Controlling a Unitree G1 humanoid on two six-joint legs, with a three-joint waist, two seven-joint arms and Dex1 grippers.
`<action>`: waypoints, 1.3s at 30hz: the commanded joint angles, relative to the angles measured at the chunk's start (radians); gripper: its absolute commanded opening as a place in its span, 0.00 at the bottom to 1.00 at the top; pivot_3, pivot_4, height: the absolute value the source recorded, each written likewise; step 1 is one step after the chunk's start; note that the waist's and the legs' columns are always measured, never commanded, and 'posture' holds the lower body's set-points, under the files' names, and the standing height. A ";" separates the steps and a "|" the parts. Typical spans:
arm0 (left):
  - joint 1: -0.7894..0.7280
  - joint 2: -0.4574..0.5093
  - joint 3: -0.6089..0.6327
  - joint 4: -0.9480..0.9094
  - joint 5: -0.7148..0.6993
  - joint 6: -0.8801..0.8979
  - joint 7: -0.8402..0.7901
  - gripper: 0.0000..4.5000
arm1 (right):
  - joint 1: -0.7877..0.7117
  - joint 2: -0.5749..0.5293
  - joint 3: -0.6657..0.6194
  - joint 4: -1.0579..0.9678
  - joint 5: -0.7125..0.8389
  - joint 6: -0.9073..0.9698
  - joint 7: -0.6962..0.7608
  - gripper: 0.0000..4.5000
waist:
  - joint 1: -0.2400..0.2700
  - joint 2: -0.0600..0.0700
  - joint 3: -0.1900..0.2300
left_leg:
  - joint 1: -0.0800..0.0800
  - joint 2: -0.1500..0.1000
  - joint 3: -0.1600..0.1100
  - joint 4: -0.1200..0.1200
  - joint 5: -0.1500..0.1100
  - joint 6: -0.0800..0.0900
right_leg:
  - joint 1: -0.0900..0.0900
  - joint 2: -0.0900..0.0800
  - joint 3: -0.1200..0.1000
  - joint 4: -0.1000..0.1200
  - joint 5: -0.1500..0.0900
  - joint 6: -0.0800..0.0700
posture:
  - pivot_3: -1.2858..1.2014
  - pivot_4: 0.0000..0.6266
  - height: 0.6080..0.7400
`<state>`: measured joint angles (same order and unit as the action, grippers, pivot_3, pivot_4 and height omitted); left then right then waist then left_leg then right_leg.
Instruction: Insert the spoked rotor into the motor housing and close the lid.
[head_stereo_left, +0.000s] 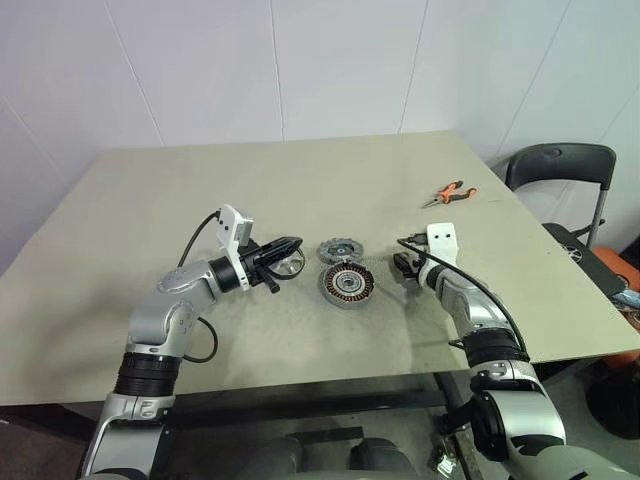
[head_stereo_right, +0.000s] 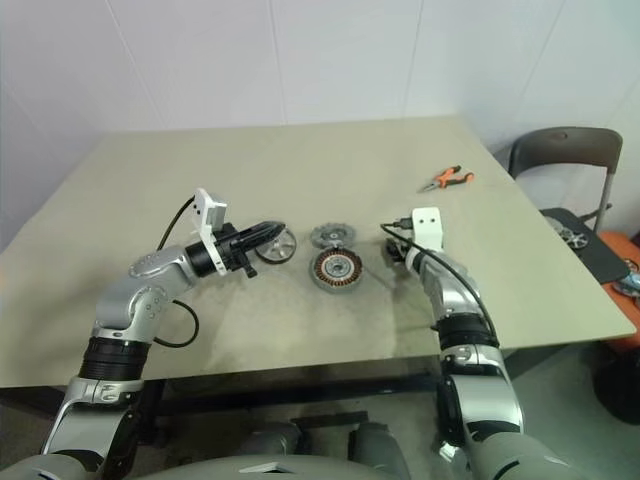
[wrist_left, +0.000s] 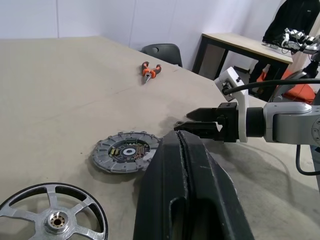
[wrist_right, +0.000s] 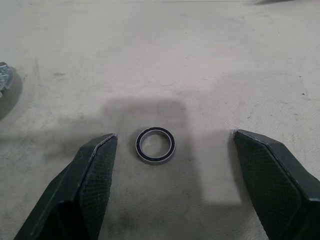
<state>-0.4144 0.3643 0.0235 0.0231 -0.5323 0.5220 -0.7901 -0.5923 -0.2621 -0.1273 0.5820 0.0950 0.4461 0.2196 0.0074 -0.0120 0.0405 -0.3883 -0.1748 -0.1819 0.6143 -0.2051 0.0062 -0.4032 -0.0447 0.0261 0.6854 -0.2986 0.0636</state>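
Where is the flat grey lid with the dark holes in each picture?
Left eye view: the lid lies mid-table, just behind the motor housing.
Right eye view: lid at the centre, again behind the housing.
Left wrist view: lid flat on the table, beside the black finger.
Right wrist view: I cannot make it out.
Shared landmark: orange pliers.

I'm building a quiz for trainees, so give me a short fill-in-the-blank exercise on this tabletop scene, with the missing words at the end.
1. The right gripper is open, and a small dark ___ lies on the table between its fingers.
2. The left gripper's fingers are ___.
3. The orange-handled ___ lie near the table's far right corner.
4. The lid lies just behind the motor ___.

Missing words: ring; shut; pliers; housing
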 joint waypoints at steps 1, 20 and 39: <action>-0.017 -0.001 0.008 -0.025 0.000 -0.012 0.001 0.00 | -0.007 0.013 0.018 -0.009 -0.010 -0.007 -0.007 0.86 | -0.001 0.000 0.000 | 0.000 0.000 0.000 0.000 0.000 0.000 | 0.000 0.000 0.000 0.000 0.000 0.000 | 0.52 0.00 1.00; 0.001 0.000 0.011 -0.054 -0.009 0.000 0.010 0.00 | -0.010 0.072 0.032 0.007 -0.007 -0.045 -0.020 0.86 | -0.023 0.000 0.000 | 0.005 0.000 0.000 -0.001 0.000 0.000 | 0.004 0.000 0.000 0.000 0.000 0.000 | 0.52 0.00 1.00; 0.006 0.003 0.011 -0.063 -0.010 0.016 0.007 0.00 | -0.019 0.058 0.001 0.020 -0.023 -0.107 -0.096 0.86 | -0.019 0.001 0.000 | 0.005 0.000 0.000 -0.002 0.000 0.000 | 0.004 0.000 0.000 -0.001 0.000 0.000 | 0.52 0.00 1.00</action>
<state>-0.3970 0.3592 0.0211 -0.0041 -0.5340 0.5407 -0.7815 -0.5966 -0.1913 -0.1083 0.6129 0.0709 0.3567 0.1346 -0.0120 -0.0114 0.0407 -0.3837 -0.1745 -0.1820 0.6124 -0.2054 0.0064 -0.3992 -0.0445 0.0262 0.6846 -0.2989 0.0633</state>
